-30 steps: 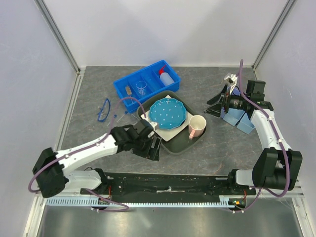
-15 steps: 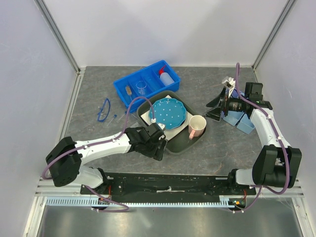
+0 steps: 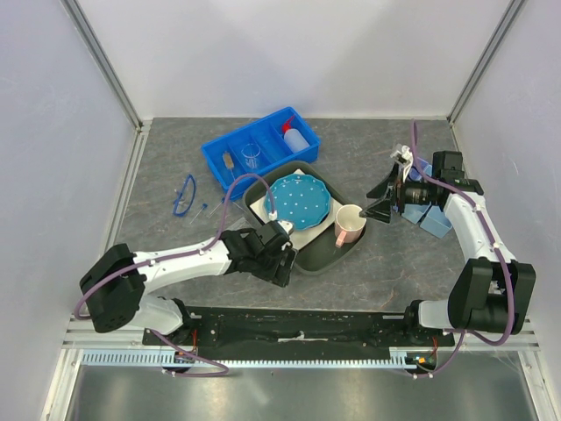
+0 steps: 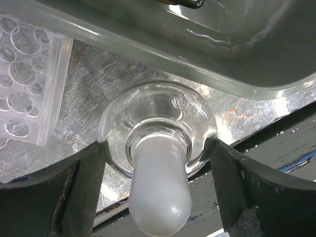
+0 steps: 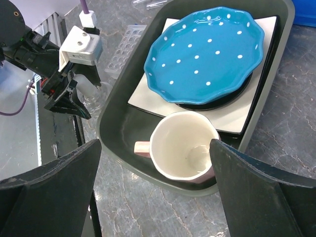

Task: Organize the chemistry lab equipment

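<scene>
**Top external view.** The blue bin (image 3: 213, 160) at the far side holds the white squeeze bottle (image 3: 296, 138), a clear beaker (image 3: 252, 156) and the small brush (image 3: 228, 161); this part of the sorting is judged done. The blue goggles (image 3: 183, 195) and a few small items (image 3: 210, 207) lie loose on the table to the left of the bin; these are judged left to do. The dark tray (image 3: 326, 260) carries the dotted plate (image 3: 298, 200) and the pink mug (image 3: 351, 224); neither is lab equipment. The left gripper (image 3: 279, 259) is low at the tray's near-left edge; the right gripper (image 3: 383, 206) hangs just right of the mug.

**Left wrist view.** The white-capped bottle (image 4: 160, 148) stands on the table just beside the tray wall, with the clear rack (image 4: 24, 98) to one side; both are outside the bin. The fingers (image 4: 74, 197) stand wide, one on each side of the glass body, and meet its outline on both sides; this is judged a grip on the bottle, now being set down.

**Right wrist view.** The jaws are spread fully and hold nothing; the mug and plate lie below, between the fingers. The overall task is judged roughly half complete.
</scene>
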`<act>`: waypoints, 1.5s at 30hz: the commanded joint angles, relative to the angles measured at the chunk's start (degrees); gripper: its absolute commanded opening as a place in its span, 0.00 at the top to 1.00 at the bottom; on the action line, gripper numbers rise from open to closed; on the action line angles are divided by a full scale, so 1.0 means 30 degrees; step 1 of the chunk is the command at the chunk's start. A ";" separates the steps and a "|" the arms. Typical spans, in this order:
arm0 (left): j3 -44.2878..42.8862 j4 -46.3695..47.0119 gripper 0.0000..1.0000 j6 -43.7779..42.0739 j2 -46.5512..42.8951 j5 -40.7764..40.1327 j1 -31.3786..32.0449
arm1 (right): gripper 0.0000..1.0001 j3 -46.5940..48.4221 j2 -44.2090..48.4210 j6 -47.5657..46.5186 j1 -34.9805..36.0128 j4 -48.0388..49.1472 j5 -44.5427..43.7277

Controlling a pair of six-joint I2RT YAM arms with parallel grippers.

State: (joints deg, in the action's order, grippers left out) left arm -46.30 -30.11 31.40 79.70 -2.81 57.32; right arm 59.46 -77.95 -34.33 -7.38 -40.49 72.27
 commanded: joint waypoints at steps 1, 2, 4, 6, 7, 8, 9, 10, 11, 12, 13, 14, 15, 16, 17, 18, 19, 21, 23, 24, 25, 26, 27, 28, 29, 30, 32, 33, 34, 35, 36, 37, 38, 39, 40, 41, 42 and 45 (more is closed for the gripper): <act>0.0258 0.1071 0.18 -0.0797 -0.0932 0.0203 0.0141 | 0.02 0.0482 0.0525 -0.1593 0.0290 -0.0622 -0.0358; 0.0346 0.1042 0.18 -0.0798 -0.1019 0.0146 0.0170 | 0.02 0.0511 0.0525 -0.1943 0.0465 -0.0943 -0.0592; 0.0434 0.0867 0.12 -0.0885 -0.1195 0.0087 0.0258 | 0.02 0.0657 0.0467 -0.3110 0.0670 -0.2027 -0.0798; 0.0552 0.0749 0.08 -0.0943 -0.1400 -0.0001 0.0346 | 0.02 0.0775 0.0438 -0.4226 0.0876 -0.3689 -0.1061; 0.0552 0.0633 0.07 -0.0973 -0.1401 -0.0001 0.0347 | 0.02 0.1007 0.0379 -0.5740 0.1109 -0.4368 -0.1150; 0.0523 0.0603 0.06 -0.1003 -0.1430 -0.0030 0.0405 | 0.02 0.1096 0.0350 -0.6335 0.1256 -0.4983 -0.1267; 0.0494 0.0573 0.04 -0.1061 -0.1401 -0.0060 0.0463 | 0.02 0.1184 0.0349 -0.6834 0.1403 -0.5918 -0.1558; 0.0493 0.0515 0.03 -0.1091 -0.1343 -0.0002 0.0464 | 0.02 0.1243 0.0378 -0.7187 0.1520 -0.6188 -0.1706; 0.0435 0.0485 0.02 -0.1091 -0.1284 -0.0059 0.0609 | 0.02 0.1244 0.0437 -0.7684 0.1753 -0.6423 -0.1852; 0.0377 0.0398 0.00 -0.1120 -0.1197 -0.0118 0.0639 | 0.02 0.1244 0.0611 -0.7863 0.1843 -0.6715 -0.1970; 0.0318 0.0310 0.00 -0.1120 -0.1080 -0.0176 0.0755 | 0.02 0.1215 0.0700 -0.7952 0.2018 -0.6747 -0.2290; 0.0172 0.0106 0.00 -0.1120 -0.1079 -0.0438 0.0960 | 0.02 0.1215 0.0817 -0.8039 0.2106 -0.6776 -0.2467; 0.0113 -0.0012 0.00 -0.1062 -0.1108 -0.0528 0.1078 | 0.02 0.1244 0.1021 -0.8098 0.2194 -0.6864 -0.2672; 0.0025 -0.0129 0.00 -0.1033 -0.1224 -0.0616 0.1195 | 0.02 0.1389 0.1168 -0.8186 0.2311 -0.6923 -0.3283; -0.0179 -0.0362 0.00 -0.1003 -0.1573 -0.0762 0.1399 | 0.02 0.1506 0.1315 -0.8274 0.2312 -0.6981 -0.3579; -0.0239 -0.0451 0.00 -0.0916 -0.1838 -0.0792 0.1459 | 0.02 0.1624 0.1606 -0.8536 0.2980 -0.7156 -0.3959; -0.0297 -0.0597 0.00 -0.0915 -0.2131 -0.0763 0.1489 | 0.02 0.1857 0.1754 -0.8770 0.3508 -0.7332 -0.4311; -0.0386 -0.0686 0.00 -0.1060 -0.3360 -0.0588 0.1489 | 0.02 0.2122 0.2105 -1.0110 0.4242 -0.8089 -0.5308; -0.0357 -0.0687 0.00 -0.1470 -0.4297 -0.0237 0.1518 | 0.02 0.2386 0.2166 -1.2247 0.5385 -0.9290 -0.5690; -0.0240 -0.0513 0.00 -0.1849 -0.5288 -0.0149 0.1489 | 0.02 0.2328 0.2166 -1.4550 0.5650 -1.0572 -0.5663; -0.0152 -0.0395 0.00 -0.2027 -0.5791 -0.0119 0.1489 | 0.02 0.2241 0.2166 -1.5820 0.6000 -1.1078 -0.5517; 0.0081 -0.0249 0.00 -0.2173 -0.6260 -0.0031 0.1489 | 0.02 0.2124 0.2108 -1.6674 0.6178 -1.1489 -0.5255; 0.0199 -0.0189 0.00 -0.2407 -0.7279 -0.0176 0.1460 | 0.02 0.1862 0.2107 -1.7205 0.6325 -1.1755 -0.5107; 0.0287 -0.0160 0.00 -0.2496 -0.7725 -0.0293 0.1431 | 0.02 0.1801 0.2020 -1.7761 0.6732 -1.1786 -0.5019; 0.0375 -0.0188 0.00 -0.2729 -0.8251 -0.0497 0.1285 | 0.02 0.1830 0.1961 -1.7767 0.7055 -1.1758 -0.4989; 0.0405 -0.0218 0.00 -0.2847 -0.9069 -0.0615 0.1110 | 0.02 0.2033 0.1642 -1.7709 0.7465 -1.1699 -0.5075; 0.0347 -0.0481 0.00 -0.3372 -0.9923 -0.0617 -0.0229 | 0.02 0.2239 0.1318 -1.7621 0.8811 -1.1582 -0.5164; 0.0318 -0.0540 0.00 -0.3695 -1.0303 -0.0356 -0.1022 | 0.02 0.2472 0.1084 -1.7359 0.9396 -1.1175 -0.5541; 0.0259 -0.0627 0.00 -0.3988 -1.1003 0.0024 -0.1987 | 0.02 0.2561 0.1053 -1.6951 1.0794 -1.0591 -0.5893; 0.0259 -0.0628 0.00 -0.4600 -1.1300 0.0840 -0.4230 | 0.02 0.2562 0.1140 -1.4858 1.1533 -0.8555 -0.6303; 0.0288 -0.0512 0.00 -0.4925 -1.1622 0.1486 -0.5471 | 0.02 0.2301 0.1257 -1.3793 1.2440 -0.7288 -0.7612; 0.0288 -0.0424 0.00 -0.5248 -1.2032 0.2479 -0.6702 | 0.02 0.2038 0.1403 -1.2419 1.4276 -0.5825 -0.8495; 0.0230 -0.0481 0.00 -0.5802 -1.2123 0.2953 -0.9150 | 0.02 0.1745 0.1578 -1.0607 1.5310 -0.3229 -0.9490; 0.0085 -0.0569 0.00 -0.6069 -1.2124 0.3248 -1.0219 | 0.02 0.1829 0.1203 -1.0386 1.6190 -0.2913 -1.0457; -0.0294 -0.0744 0.00 -0.6303 -1.1892 0.3338 -1.1100 | 0.02 0.2294 0.0561 -1.0152 1.7504 -0.2939 -1.1511; -0.0501 -0.1151 0.00 -0.6625 -1.1744 0.3165 -1.2385 | 0.02 0.2676 -0.0461 -0.9454 1.8010 -0.2562 -1.2102; -0.0648 -0.1358 0.00 -0.6860 -1.1656 0.2815 -1.2804 | 0.02 0.2940 -0.0761 -0.9215 1.8567 -0.2036 -1.2775; -0.0475 -0.1507 0.00 -0.7303 -1.1800 -0.0282 -1.3277 | 0.02 0.3903 -0.2282 -0.8951 2.1057 -0.1386 -1.5793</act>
State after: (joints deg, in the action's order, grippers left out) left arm -46.02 -33.26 15.18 44.62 2.31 19.42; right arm 66.54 -79.75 -66.52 49.74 -52.29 37.43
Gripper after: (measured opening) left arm 0.994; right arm 0.982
